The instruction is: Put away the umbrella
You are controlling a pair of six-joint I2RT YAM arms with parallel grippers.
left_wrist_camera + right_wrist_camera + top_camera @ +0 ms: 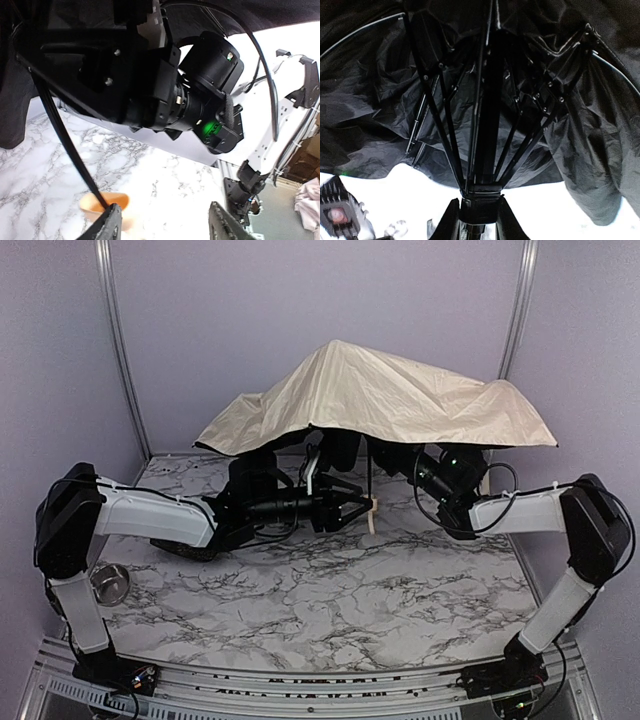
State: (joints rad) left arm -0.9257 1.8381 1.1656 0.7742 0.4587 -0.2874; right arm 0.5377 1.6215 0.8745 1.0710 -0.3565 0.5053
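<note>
- Umbrella [380,390]: half open, standing over the far-middle part of the bench [330,610]; cream canopy sags like a tent over both wrists; its far rim is close to the far edge.
- Handle [373,516]: tan, hanging below the canopy near mid-bench; whether its tip touches the marble I cannot tell.
- Right tool [479,220]: narrow, closed on the umbrella; fingers [447,220] sit either side of the black collar where the ribs gather round the shaft. Judgement: this is the part that slides to collapse the canopy, hence the grip there.
- Left tool [165,225]: jaws stand apart, holding nothing; in the left wrist view the handle lies just beside the left-hand finger, not between the two; the thin shaft [65,135] runs down to it. Judgement: placed to steady the handle end while the other arm works the collar.
- Left arm: reaches from the near-left corner, forearm low and roughly level, wrist under the canopy.
- Right arm: elbow high by the right edge, forearm angled inward, wrist tipped up into the ribs.
- Steel cup [108,583]: near the left edge; well apart from the work.
- Stage, as judged: collapsing not finished.
</note>
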